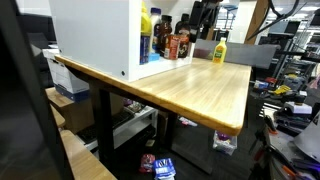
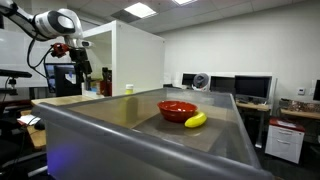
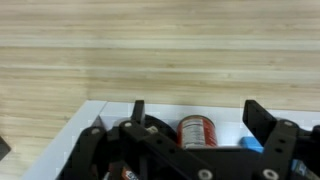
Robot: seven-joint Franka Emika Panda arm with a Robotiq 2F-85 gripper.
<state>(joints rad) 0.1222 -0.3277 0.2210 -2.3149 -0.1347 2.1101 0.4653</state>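
My gripper [image 3: 200, 114] is open, its two black fingers spread wide over the edge of a white shelf box [image 3: 110, 112]. A red-labelled can [image 3: 198, 132] stands between the fingers, untouched. A blue object [image 3: 251, 145] peeks out beside the can. In both exterior views the gripper [image 1: 203, 28] [image 2: 80, 68] hangs by the open side of the white shelf box [image 1: 95, 35] [image 2: 135, 60]. The box holds several bottles and cans [image 1: 165, 42] and stands on the wooden table [image 1: 200, 90]. A yellow bottle [image 1: 219, 50] stands on the table next to the gripper.
A grey bin [image 2: 110, 135] in the foreground holds a red bowl [image 2: 177, 108] and a banana [image 2: 196, 120]. Desks with monitors [image 2: 250, 88] line the far wall. Boxes and clutter sit on the floor under the table [image 1: 160, 165].
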